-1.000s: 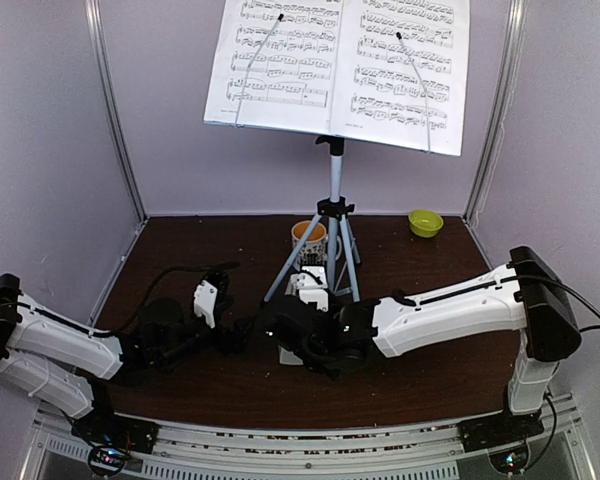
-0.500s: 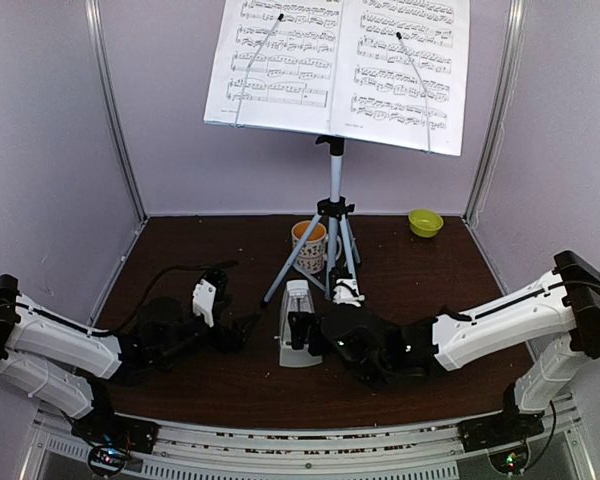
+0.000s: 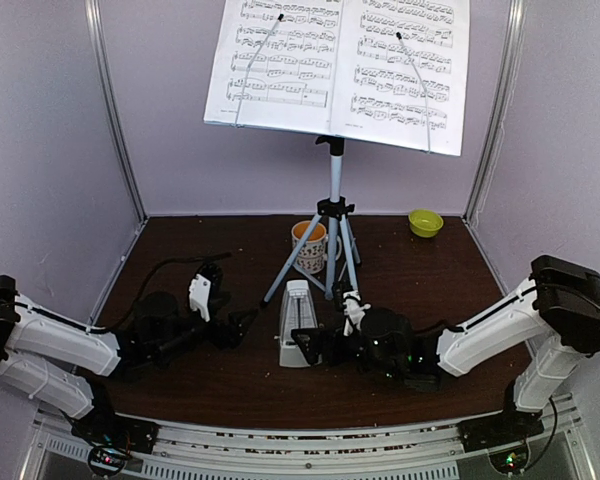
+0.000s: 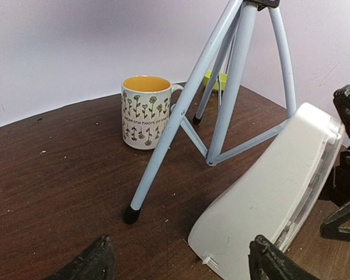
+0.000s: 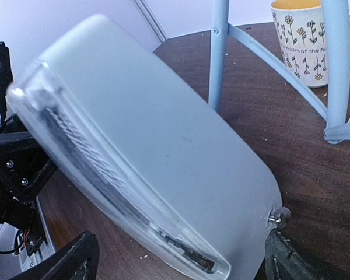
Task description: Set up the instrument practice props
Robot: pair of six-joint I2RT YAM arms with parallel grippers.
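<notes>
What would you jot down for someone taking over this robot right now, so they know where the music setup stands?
Right gripper: open, fingers either side of the small white pyramid metronome, not gripping it.
Left gripper: open, empty, held up clear of the table, just left of the metronome.
Music stand on a grey folding tripod: upright at the back, two white printed sheet-music pages resting on it.
The metronome stands upright on the dark wooden table, in front of the tripod legs.
Not done yet: the right gripper is still busy at the metronome.
Left: probably shifting and turning the metronome with the right gripper, then backing both arms away without knocking the metronome.
</notes>
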